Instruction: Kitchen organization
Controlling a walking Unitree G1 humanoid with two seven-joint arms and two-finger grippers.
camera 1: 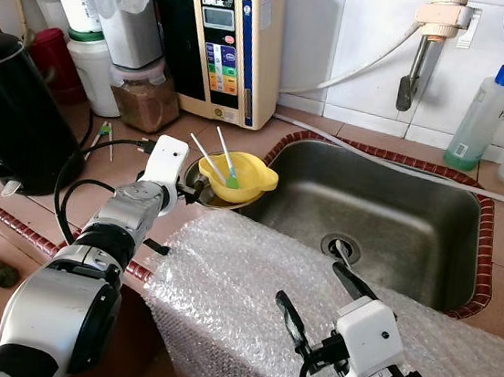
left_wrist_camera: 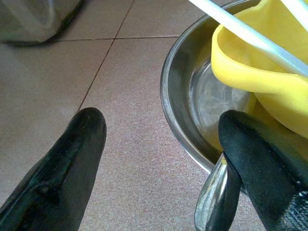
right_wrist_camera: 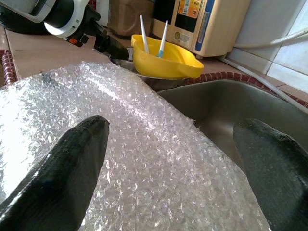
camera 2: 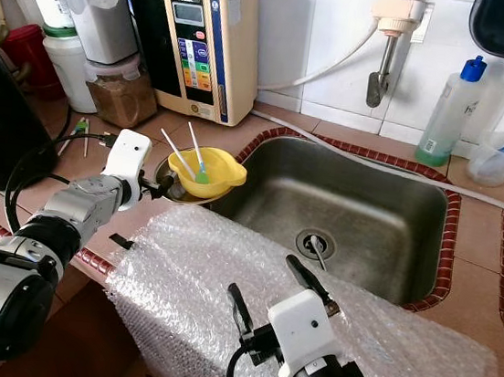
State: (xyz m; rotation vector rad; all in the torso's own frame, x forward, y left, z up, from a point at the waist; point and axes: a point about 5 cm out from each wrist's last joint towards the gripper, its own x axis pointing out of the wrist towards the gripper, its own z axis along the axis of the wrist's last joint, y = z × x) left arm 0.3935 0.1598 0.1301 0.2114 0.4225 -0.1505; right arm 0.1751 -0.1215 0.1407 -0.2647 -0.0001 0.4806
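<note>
A yellow plastic bowl with two thin white-handled utensils in it rests in a steel bowl on the tiled counter, left of the sink. My left gripper is open at the steel bowl's near-left rim. One of its fingers is over the counter outside the bowl, and the other finger is at the rim. A sheet of bubble wrap drapes over the counter's front edge. My right gripper hovers open just above it, holding nothing.
The steel sink lies right of the bowls, with a tap on the tiled wall. A water ioniser, jars and a black kettle crowd the back left. A clear bottle stands back right.
</note>
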